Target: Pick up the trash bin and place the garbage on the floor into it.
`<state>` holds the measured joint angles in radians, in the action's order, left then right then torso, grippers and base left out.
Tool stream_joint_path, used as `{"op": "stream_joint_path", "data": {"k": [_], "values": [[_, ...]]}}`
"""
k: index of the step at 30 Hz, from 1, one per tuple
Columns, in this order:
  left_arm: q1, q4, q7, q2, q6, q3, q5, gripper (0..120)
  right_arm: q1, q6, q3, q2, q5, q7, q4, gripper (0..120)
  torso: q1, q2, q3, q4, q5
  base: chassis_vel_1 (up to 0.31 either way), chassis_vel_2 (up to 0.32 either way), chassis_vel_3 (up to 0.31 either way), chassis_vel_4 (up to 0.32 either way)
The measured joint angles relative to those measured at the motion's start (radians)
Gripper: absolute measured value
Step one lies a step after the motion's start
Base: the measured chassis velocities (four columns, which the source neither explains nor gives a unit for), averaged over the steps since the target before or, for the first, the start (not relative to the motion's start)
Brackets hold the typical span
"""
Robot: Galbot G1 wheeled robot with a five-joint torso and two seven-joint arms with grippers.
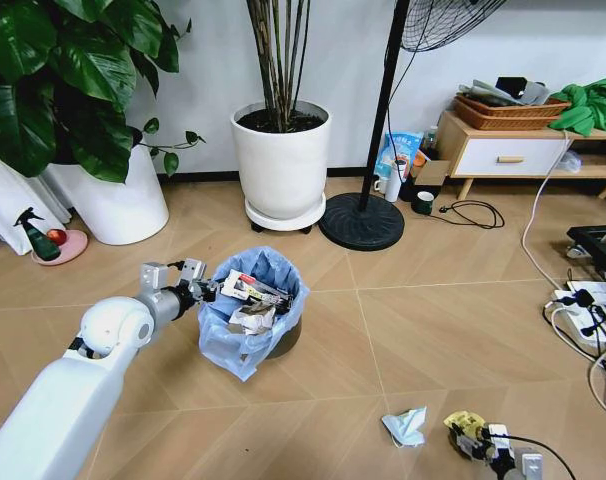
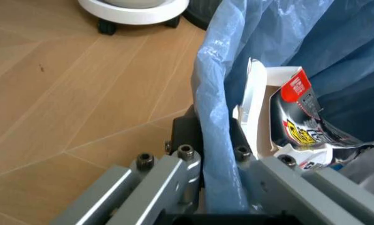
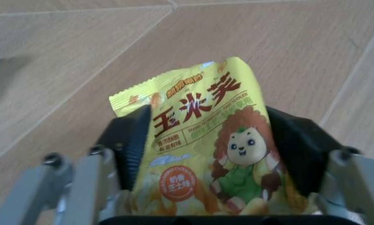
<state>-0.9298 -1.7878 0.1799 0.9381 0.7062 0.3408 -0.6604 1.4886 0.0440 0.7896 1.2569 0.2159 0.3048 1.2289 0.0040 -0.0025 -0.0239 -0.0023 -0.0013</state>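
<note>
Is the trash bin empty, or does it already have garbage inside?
Not empty: the trash bin holds wrappers and crumpled paper inside its blue bag.

We see the floor [image 1: 433, 310] in light brown herringbone boards. The trash bin [image 1: 251, 310] wears a crinkly light blue bag, with white paper and a black, white and red wrapper [image 2: 302, 126] inside. The right claw [image 3: 205, 159] has grey metal arms and black pads around a yellow wrapper [image 3: 202, 154] printed with red characters, an orange circle and a green-dressed cartoon figure. At lower right lies a light blue crumpled face mask.
</note>
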Motion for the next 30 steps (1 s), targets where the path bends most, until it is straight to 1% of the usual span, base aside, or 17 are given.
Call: {"op": "stream_joint_path", "data": {"k": [2, 5, 6, 8, 9, 10, 11, 13, 15, 17, 18, 20, 21, 23, 25, 27, 30], "values": [[0.000, 0.000, 0.000, 0.000, 0.000, 0.000, -0.001, 0, -0.002, 0.000, 0.000, 0.001, 0.000, 0.000, -0.003, 61, 0.000, 0.000, 0.000, 0.0001, -0.0003, 0.000, 0.000, 0.000, 0.000], [0.001, -0.001, 0.000, 0.000, 0.001, 0.001, -0.002, 0, -0.005, 0.000, -0.001, 0.003, 0.001, -0.003, -0.005, 46, 0.000, 0.000, 0.000, 0.0001, 0.0003, 0.000, 0.000, 0.000, 0.000], [0.001, -0.001, 0.000, 0.000, 0.001, 0.001, -0.002, 0, -0.005, 0.000, -0.001, 0.003, 0.001, -0.003, -0.005, 46, 0.000, 0.000, 0.000, 0.0001, 0.0003, 0.000, 0.000, 0.000, 0.000], [0.001, 0.000, 0.001, 0.002, 0.001, 0.002, -0.002, 0, -0.006, 0.000, -0.001, 0.006, 0.001, -0.005, -0.004, 34, 0.000, 0.000, 0.000, 0.0001, 0.0003, 0.000, 0.000, 0.000, 0.000], [0.001, 0.000, 0.001, 0.003, 0.001, 0.002, -0.002, 0, -0.007, 0.000, -0.002, 0.007, 0.001, -0.006, -0.004, 33, 0.000, 0.000, 0.000, 0.0001, 0.0004, 0.000, 0.000, 0.000, 0.000], [0.001, 0.001, 0.001, 0.005, 0.001, 0.002, -0.001, 0, -0.008, 0.000, -0.003, 0.009, 0.001, -0.010, -0.007, 25, 0.000, 0.000, 0.000, 0.0002, 0.0005, 0.000, 0.000, 0.000, 0.000], [0.001, 0.001, 0.001, 0.005, 0.001, 0.002, -0.001, 0, -0.008, 0.000, -0.003, 0.009, 0.001, -0.010, -0.007, 25, 0.000, 0.000, 0.000, 0.0002, 0.0005, 0.000, 0.000, 0.000, 0.000], [0.001, 0.001, 0.001, 0.007, 0.001, 0.002, -0.001, 0, -0.009, 0.000, -0.003, 0.011, 0.001, -0.016, -0.009, 19, 0.000, 0.000, 0.000, 0.0002, 0.0003, 0.000, 0.000, 0.000, 0.000], [0.001, 0.000, 0.000, 0.008, 0.002, 0.002, -0.001, 0, -0.007, 0.001, 0.002, 0.014, 0.006, -0.027, -0.002, 7, 0.000, 0.000, 0.000, 0.0001, 0.0006, 0.000, 0.000, 0.000, 0.000], [0.001, 0.000, 0.000, 0.008, 0.002, 0.002, -0.001, 0, -0.007, 0.003, 0.003, 0.015, 0.010, -0.029, 0.002, 7, 0.000, 0.000, 0.000, 0.0000, 0.0010, 0.000, 0.000, 0.000, 0.000], [0.001, -0.001, -0.001, 0.008, 0.002, 0.002, -0.001, 0, -0.003, 0.006, 0.010, 0.015, 0.024, -0.033, 0.024, 0, 0.000, 0.000, 0.000, -0.0003, 0.0016, 0.000, 0.000, 0.000, 0.000], [0.001, -0.001, -0.002, 0.009, 0.003, 0.002, -0.001, 0, 0.000, 0.009, 0.013, 0.014, 0.033, -0.034, 0.044, 0, 0.000, 0.000, 0.000, -0.0001, 0.0013, 0.000, 0.000, 0.000, 0.000], [0.001, -0.003, -0.002, 0.010, 0.003, 0.001, -0.001, 0, 0.005, 0.016, 0.017, 0.009, 0.050, -0.036, 0.078, 0, 0.000, 0.000, 0.000, -0.0001, 0.0004, 0.000, 0.000, 0.000, 0.000], [0.001, -0.003, -0.004, 0.011, 0.003, 0.000, -0.001, 0, 0.008, 0.019, 0.019, 0.003, 0.064, -0.036, 0.107, 0, 0.000, 0.000, 0.000, -0.0001, 0.0004, 0.000, 0.000, 0.000, 0.000], [0.001, -0.005, -0.010, 0.016, 0.005, -0.003, -0.001, 0, 0.007, 0.024, 0.017, -0.023, 0.087, -0.036, 0.176, 0, 0.000, 0.000, 0.000, -0.0001, 0.0005, 0.000, 0.000, 0.000, 0.000], [0.001, -0.005, -0.010, 0.016, 0.005, -0.004, -0.001, 0, 0.005, 0.024, 0.016, -0.027, 0.089, -0.036, 0.183, 0, 0.000, 0.000, 0.000, -0.0001, 0.0004, 0.000, 0.000, 0.000, 0.000], [0.001, -0.005, -0.014, 0.022, 0.006, -0.007, -0.001, 0, -0.026, 0.034, -0.013, -0.062, 0.093, -0.031, 0.258, 0, 0.000, 0.000, 0.000, 0.0000, 0.0001, 0.000, 0.000, 0.000, 0.000]]}}
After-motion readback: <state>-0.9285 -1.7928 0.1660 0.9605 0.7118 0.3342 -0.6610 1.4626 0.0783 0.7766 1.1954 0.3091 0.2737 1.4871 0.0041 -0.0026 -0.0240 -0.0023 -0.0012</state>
